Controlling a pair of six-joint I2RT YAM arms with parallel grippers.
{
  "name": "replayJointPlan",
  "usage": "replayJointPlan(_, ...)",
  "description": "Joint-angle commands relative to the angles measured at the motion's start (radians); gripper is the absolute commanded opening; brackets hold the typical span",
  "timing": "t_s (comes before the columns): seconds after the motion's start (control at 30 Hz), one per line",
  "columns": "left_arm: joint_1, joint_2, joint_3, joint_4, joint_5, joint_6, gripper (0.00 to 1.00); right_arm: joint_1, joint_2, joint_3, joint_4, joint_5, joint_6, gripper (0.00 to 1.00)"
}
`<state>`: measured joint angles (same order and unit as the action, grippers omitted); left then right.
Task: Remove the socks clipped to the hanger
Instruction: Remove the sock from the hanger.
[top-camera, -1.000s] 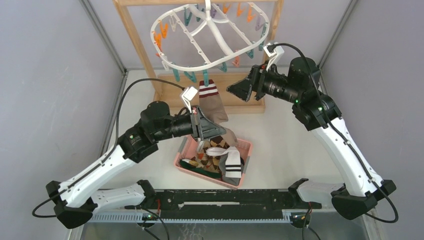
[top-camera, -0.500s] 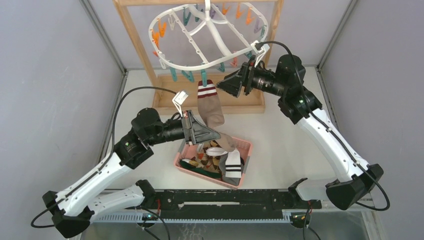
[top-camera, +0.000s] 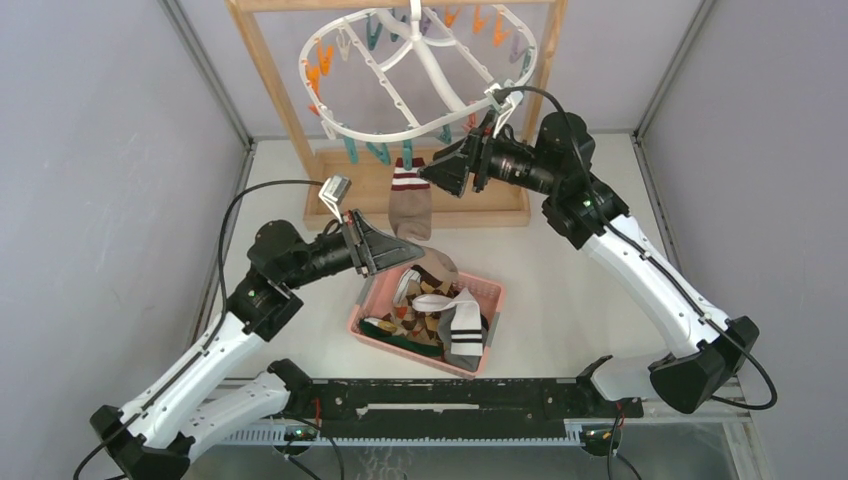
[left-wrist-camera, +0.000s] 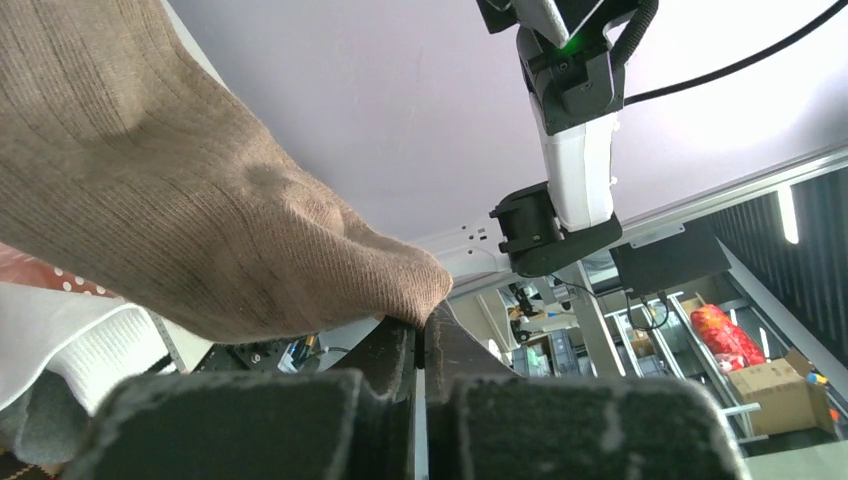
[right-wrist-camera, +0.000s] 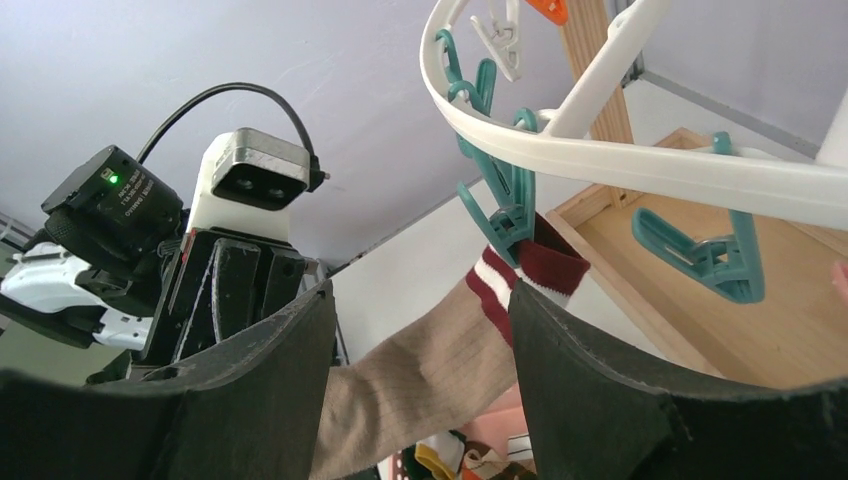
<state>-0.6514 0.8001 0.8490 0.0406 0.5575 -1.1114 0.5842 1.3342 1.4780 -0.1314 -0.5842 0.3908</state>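
Note:
One beige sock (top-camera: 407, 212) with a maroon-and-white cuff hangs from a teal clip (right-wrist-camera: 510, 215) on the front rim of the white hanger (top-camera: 420, 70). My left gripper (top-camera: 410, 258) is shut on this sock's toe, and the left wrist view shows the toe (left-wrist-camera: 400, 285) pinched at the jaw tips (left-wrist-camera: 420, 330). The sock is drawn down and slightly to the right. My right gripper (top-camera: 427, 170) is open just below the clip. In the right wrist view its fingertips (right-wrist-camera: 420, 290) straddle the sock's leg (right-wrist-camera: 440, 360) without touching it.
A pink basket (top-camera: 492, 290) below the hanger holds several loose socks (top-camera: 445, 315). The wooden frame (top-camera: 280, 90) that carries the hanger stands behind, its base (top-camera: 500, 205) under my right gripper. Empty orange, teal and purple clips (top-camera: 320, 75) dangle round the rim.
My right gripper has moved left to the clipped cuff. My left gripper has drawn back to the left with the toe in it, stretching the sock.

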Motion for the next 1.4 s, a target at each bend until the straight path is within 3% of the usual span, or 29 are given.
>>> replayJointPlan(0.0,0.021,0.010,0.013,0.085,0.053,-0.054,0.00,0.028,0.006,-0.006,0.047,0.064,-0.071,0.71)
replayJointPlan(0.9,0.209,0.037,0.000,0.127,0.162,-0.197,0.00,0.040,0.137,0.064,0.122,0.082,-0.215,0.72)
replayJointPlan(1.37,0.239,0.079,0.026,0.148,0.198,-0.219,0.00,0.054,0.200,0.145,0.170,0.063,-0.232,0.72)
